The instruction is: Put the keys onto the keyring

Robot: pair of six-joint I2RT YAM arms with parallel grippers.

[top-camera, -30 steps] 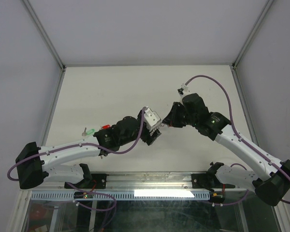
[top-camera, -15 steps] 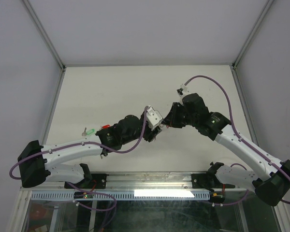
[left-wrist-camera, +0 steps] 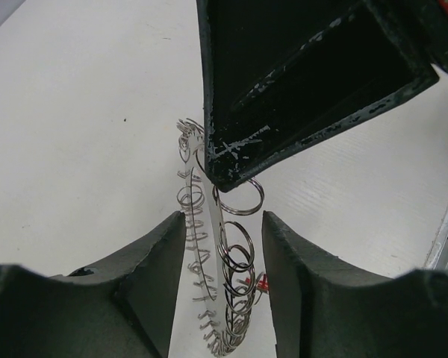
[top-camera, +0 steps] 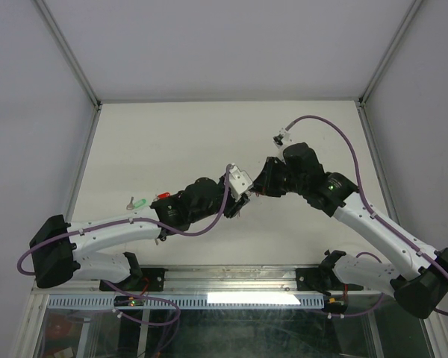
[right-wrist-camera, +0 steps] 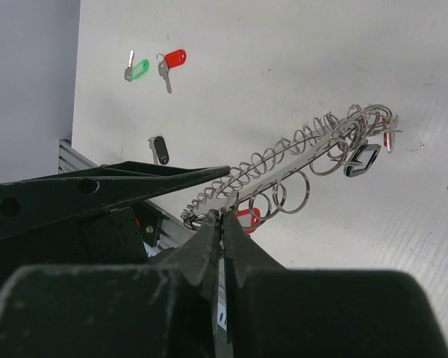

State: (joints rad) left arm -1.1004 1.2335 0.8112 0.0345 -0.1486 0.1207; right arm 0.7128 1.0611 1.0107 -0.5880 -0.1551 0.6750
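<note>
Over on the left, a small green-headed silver key [right-wrist-camera: 137, 70], a red-headed silver key [right-wrist-camera: 172, 59] and a black-headed silver key [right-wrist-camera: 158, 149] lie loose on the white counter [top-camera: 172, 134], so I think the job is only partway done. In the middle, the left hand [left-wrist-camera: 222, 224] has its two fingers spread, with the flat grey metal keyring [right-wrist-camera: 291, 158] and its fringe of little silver loops standing in the air between them, while the right hand [right-wrist-camera: 222, 224] pinches the ring's edge tight. Next, I guess, the left hand must close on the keyring between its fingers.
</note>
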